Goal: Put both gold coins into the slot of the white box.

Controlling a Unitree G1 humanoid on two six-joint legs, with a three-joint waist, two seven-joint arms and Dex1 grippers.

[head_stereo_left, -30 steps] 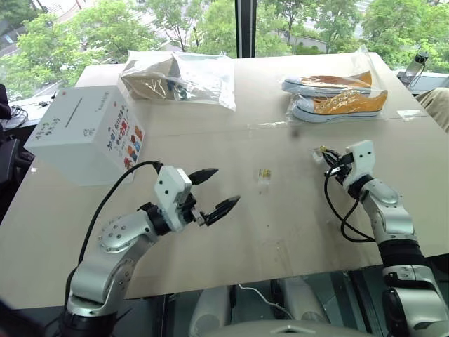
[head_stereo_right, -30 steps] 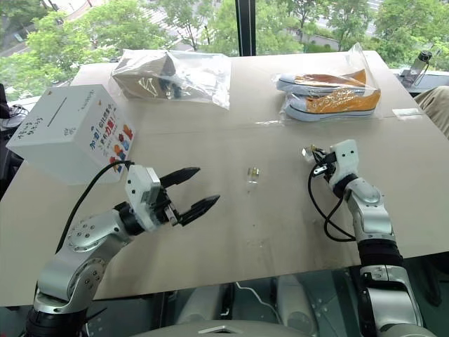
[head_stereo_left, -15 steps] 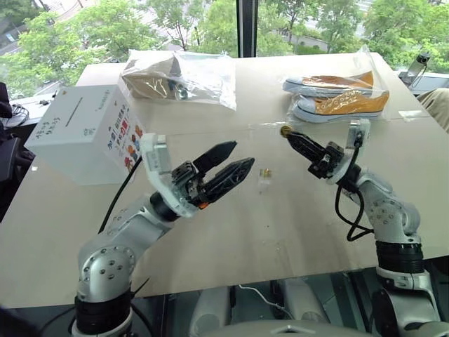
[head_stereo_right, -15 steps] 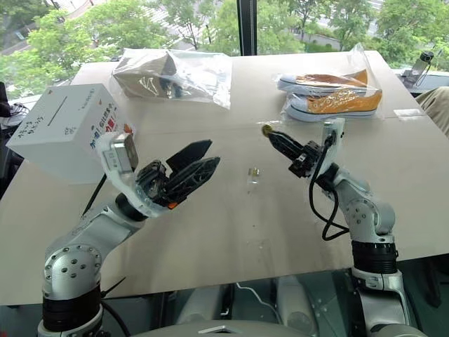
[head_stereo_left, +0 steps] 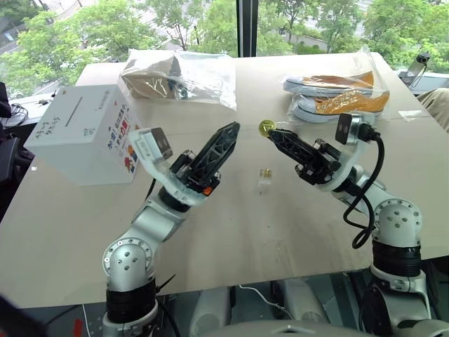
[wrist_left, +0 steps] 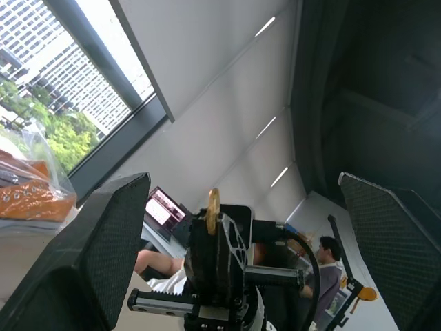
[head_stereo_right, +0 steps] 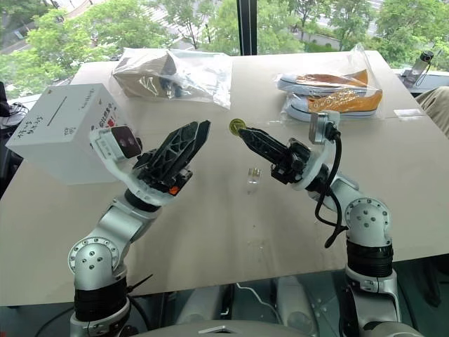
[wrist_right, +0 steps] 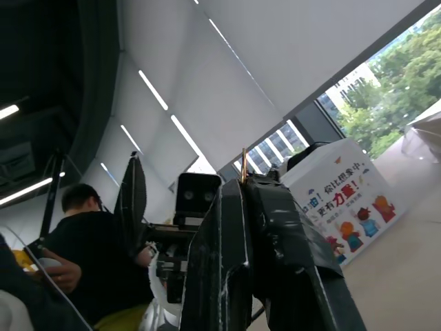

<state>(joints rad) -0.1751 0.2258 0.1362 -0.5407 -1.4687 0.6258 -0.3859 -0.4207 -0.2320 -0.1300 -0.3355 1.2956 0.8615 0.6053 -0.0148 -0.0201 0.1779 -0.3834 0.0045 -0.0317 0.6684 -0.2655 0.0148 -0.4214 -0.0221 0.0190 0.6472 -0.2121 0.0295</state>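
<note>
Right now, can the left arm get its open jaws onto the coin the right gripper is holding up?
Probably yes. The left gripper has its jaws open and faces the gold coin pinched at the right gripper tip, with only open air between them above the table.

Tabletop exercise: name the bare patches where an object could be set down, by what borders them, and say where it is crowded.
Bare: the near table strip below both grippers, and the right side below the bagged orange shoes. Crowded: the far edge with both shoe bags, the left by the white box, and the centre.
</note>
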